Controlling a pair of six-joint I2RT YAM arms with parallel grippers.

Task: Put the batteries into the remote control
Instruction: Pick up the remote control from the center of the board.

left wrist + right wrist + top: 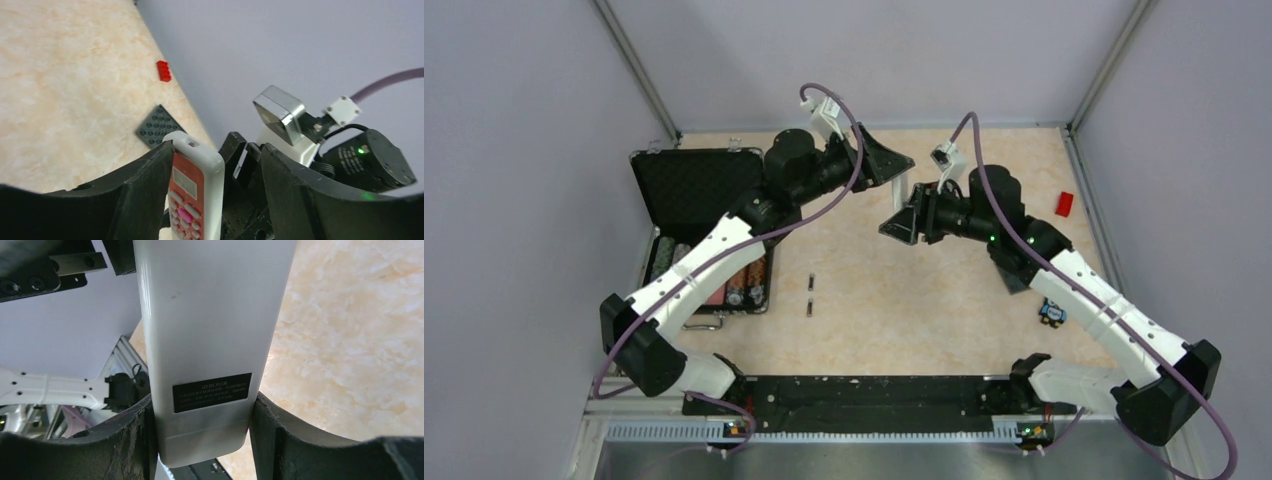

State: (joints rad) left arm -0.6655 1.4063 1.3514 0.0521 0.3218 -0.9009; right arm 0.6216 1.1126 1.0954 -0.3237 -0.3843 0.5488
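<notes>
Table (904, 300): batteries (810, 307) mid-surface, off edges; right gripper (201, 404) clamps remote control (210, 315).

The flat white plastic remote control (210, 175) is showing a red button panel (182, 200) and a black label (212, 392); the marbled beige tabletop (874, 300) is carrying a small red plastic brick (1065, 204) and a dark grey studded plate (159, 126).

Top external: high at the near edge, looking down over the whole table (874, 300); both wrist views: close-range, facing each other across the remote control (210, 340); that handset appears in all three.
</notes>
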